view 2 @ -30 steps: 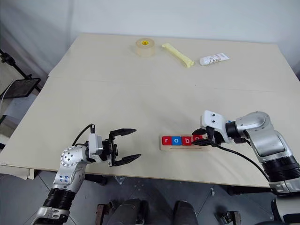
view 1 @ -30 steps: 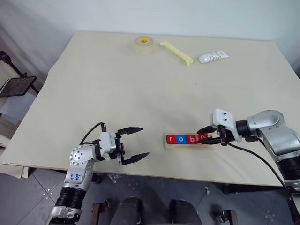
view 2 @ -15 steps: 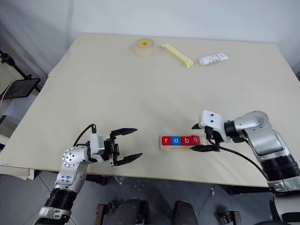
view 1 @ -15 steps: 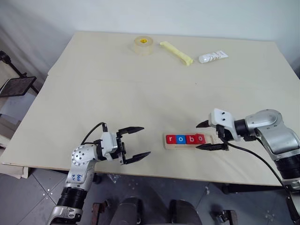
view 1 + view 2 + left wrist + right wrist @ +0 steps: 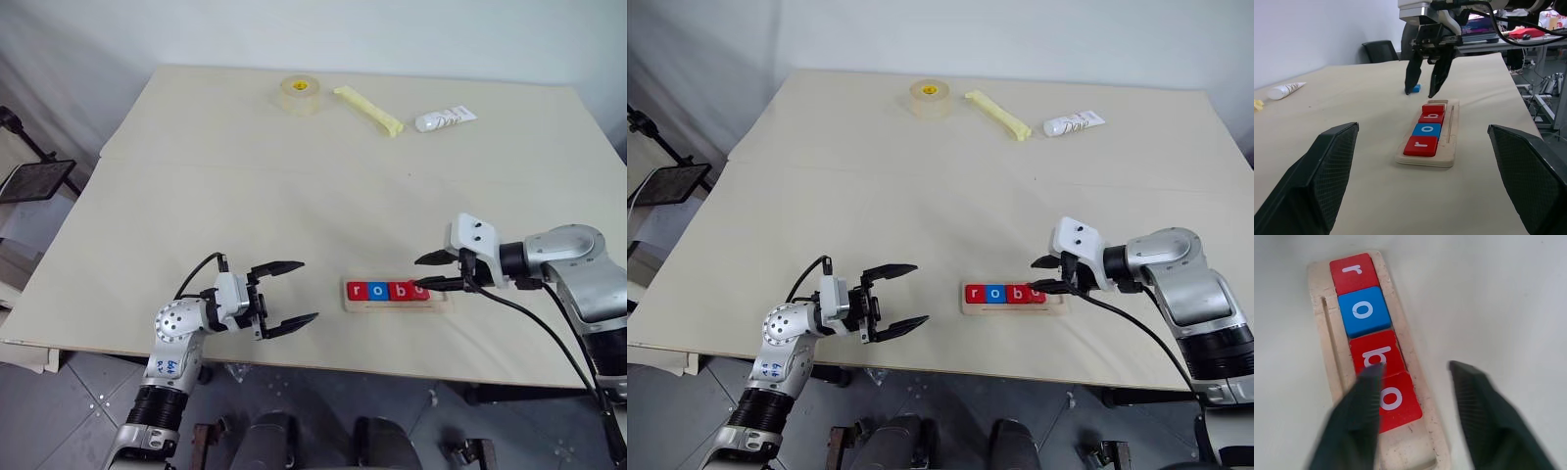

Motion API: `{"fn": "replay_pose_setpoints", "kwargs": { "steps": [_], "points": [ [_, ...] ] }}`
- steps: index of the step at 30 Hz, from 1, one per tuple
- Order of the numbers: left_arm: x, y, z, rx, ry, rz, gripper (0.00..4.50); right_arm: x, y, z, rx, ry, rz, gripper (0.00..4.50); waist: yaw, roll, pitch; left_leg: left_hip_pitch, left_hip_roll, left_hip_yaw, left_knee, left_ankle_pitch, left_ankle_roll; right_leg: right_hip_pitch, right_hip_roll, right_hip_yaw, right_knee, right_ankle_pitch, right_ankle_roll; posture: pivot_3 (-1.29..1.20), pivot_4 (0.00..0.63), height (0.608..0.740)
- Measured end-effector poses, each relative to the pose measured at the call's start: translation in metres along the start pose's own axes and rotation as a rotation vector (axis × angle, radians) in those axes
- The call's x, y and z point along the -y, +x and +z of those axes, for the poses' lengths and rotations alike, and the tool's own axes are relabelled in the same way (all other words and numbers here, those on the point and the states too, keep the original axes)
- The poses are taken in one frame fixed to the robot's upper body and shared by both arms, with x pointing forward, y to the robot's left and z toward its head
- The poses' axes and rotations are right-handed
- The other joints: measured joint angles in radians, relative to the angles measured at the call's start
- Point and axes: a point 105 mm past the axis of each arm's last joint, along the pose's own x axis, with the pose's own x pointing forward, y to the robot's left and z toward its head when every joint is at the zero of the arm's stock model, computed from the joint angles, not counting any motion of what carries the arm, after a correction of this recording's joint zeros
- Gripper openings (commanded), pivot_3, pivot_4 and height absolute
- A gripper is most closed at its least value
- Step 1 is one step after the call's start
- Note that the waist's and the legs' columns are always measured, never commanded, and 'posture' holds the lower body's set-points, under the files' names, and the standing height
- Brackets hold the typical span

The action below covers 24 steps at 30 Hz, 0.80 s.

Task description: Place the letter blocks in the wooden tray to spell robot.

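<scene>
Compared with a second ago, the right tool (image 5: 423, 272) has lifted off the right end of the wooden tray (image 5: 396, 306) and drawn slightly back, leaving the fourth tile tilted, not yet seated. It now hovers just above and beyond that end, its two black fingers apart with nothing between them.

The wooden tray lies near the front edge of the pale worktop (image 5: 294, 176), a little right of centre. Three letter blocks sit flat in its recess in a touching row: a red r (image 5: 1352, 271), a blue o (image 5: 1363, 309) and a red b; the fourth, a red o (image 5: 1393, 399), rests askew and raised against the b. The last slot, at the tray's right end, is bare wood.

The fifth block, a small blue tile (image 5: 1416, 88), lies on the worktop just beyond the tray's right end, near the right tool's fingertips, in the left wrist view. Its letter cannot be read, though it is presumably the t.

The left tool (image 5: 284, 295) hangs over the front of the worktop, left of the tray and well apart from it, fingers spread wide and empty.

A tape roll (image 5: 301, 95), a yellow stick (image 5: 369, 110) and a white tube (image 5: 445, 118) lie at the far edge, away from the work.

By this showing the word is four-fifths spelled; seating the red o, then picking up the blue tile and setting it in the empty slot, remains.
</scene>
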Motion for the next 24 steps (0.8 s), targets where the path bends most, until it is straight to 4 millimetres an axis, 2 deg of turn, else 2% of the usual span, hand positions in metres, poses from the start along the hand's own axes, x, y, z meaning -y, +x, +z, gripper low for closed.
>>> {"fn": "replay_pose_setpoints", "kwargs": {
  "steps": [3, 4, 15, 24],
  "points": [
    [0.0, 0.0, 0.0, 0.0, 0.0, 0.0, 4.5, 0.003, 0.003, -0.004, 0.008, 0.019, -0.015, 0.1, 0.0, 0.0, 0.0, 0.0, 0.0, 0.0, 0.0, 0.0, 0.0, 0.0, 0.0, 0.0, 0.0, 0.0, 0.0, 0.0, 0.15, 0.74],
    [0.0, 0.0, 0.0, 0.0, 0.0, 0.0, 4.5, 0.004, 0.005, -0.005, 0.013, 0.025, -0.02, 0.04, 0.0, 0.0, 0.0, 0.0, 0.0, 0.0, 0.0, 0.0, 0.0, 0.0, 0.0, 0.0, 0.0, 0.0, 0.0, 0.0, 0.15, 0.74],
    [0.002, -0.002, -0.002, -0.004, -0.009, 0.005, 4.5, 0.0, 0.013, -0.012, 0.011, 0.031, -0.009, 0.04, 0.0, 0.0, 0.0, 0.0, 0.0, 0.0, 0.0, 0.0, 0.0, 0.0, 0.0, 0.0, 0.0, 0.0, 0.0, 0.0, 0.15, 0.74],
    [0.002, -0.001, -0.002, -0.004, -0.006, 0.004, 4.5, 0.0, 0.011, -0.016, 0.006, 0.037, -0.01, 0.04, 0.0, 0.0, 0.0, 0.0, 0.0, 0.0, 0.0, 0.0, 0.0, 0.0, 0.0, 0.0, 0.0, 0.0, 0.0, 0.0, 0.15, 0.74]
  ]
}}
